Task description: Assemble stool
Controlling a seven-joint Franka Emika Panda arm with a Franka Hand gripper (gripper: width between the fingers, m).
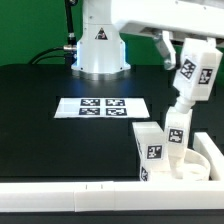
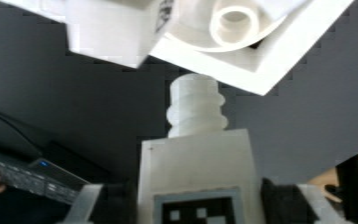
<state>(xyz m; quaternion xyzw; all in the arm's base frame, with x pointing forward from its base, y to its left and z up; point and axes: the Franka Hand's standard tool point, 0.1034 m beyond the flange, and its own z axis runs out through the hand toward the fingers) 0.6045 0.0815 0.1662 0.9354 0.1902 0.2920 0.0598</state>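
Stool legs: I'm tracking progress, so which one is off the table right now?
The leg in the gripper, held tilted above the seat; the others stand on it.

Your arm (image 1: 150,20) is glossy white, built of rounded shells. Its base (image 1: 100,50) is a stout white column with a dark triangular mark on the front, standing on a flared white foot. A thin black cable (image 1: 52,52) runs off from the base across the dark table. The stool leg in the gripper (image 1: 195,68) is a boxy white block carrying black-and-white square tags on its faces, narrowing below into a white threaded end.
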